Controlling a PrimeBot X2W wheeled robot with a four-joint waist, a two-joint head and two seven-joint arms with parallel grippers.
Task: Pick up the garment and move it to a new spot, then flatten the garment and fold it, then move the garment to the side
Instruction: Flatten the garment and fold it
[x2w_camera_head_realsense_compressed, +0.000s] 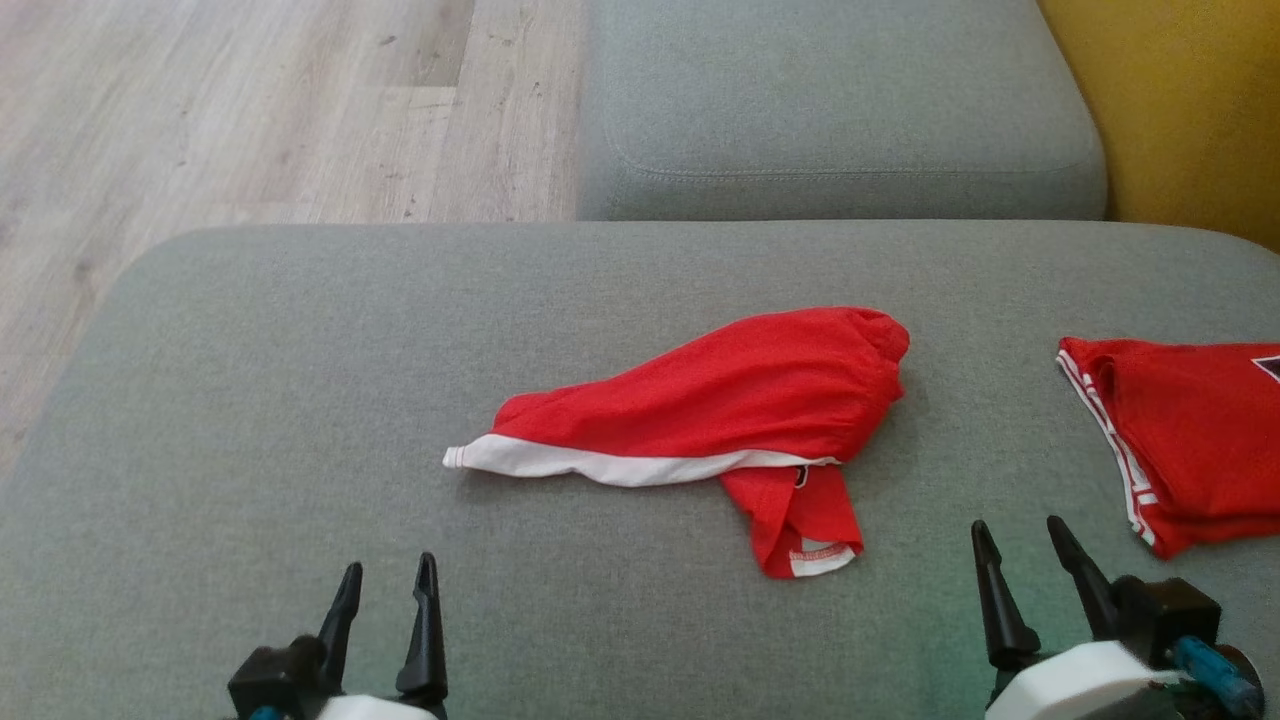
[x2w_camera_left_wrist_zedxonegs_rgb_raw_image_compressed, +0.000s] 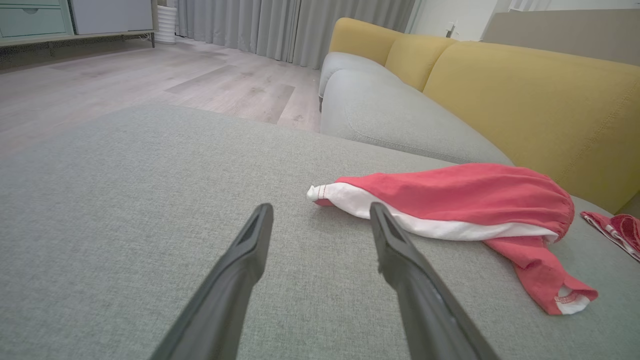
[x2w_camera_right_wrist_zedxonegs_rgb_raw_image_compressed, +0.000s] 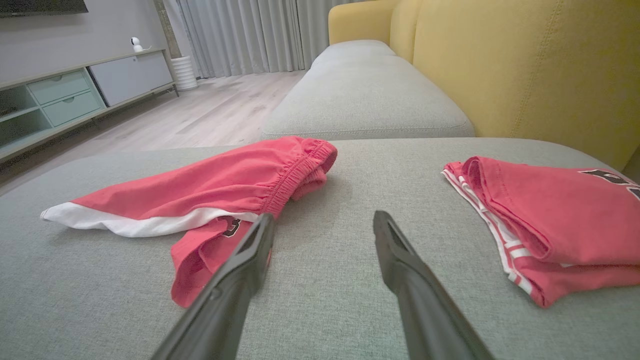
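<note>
Garment (x2w_camera_head_realsense_compressed: 730, 400) lies crumpled near the middle of the sofa cushion (x2w_camera_head_realsense_compressed: 250, 400), not yet picked up; left gripper (x2w_camera_head_realsense_compressed: 390, 562) and right gripper (x2w_camera_head_realsense_compressed: 1016, 523) stand released and empty at its near edge, probably ready to reach

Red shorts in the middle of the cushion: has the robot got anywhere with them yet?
Barely begun. Done: only a second red garment lies folded at the right. In hand: nothing; the left gripper and right gripper are open, short of the red shorts, which lie crumpled. Still to do: picking them up, moving, flattening, folding, setting aside.
</note>
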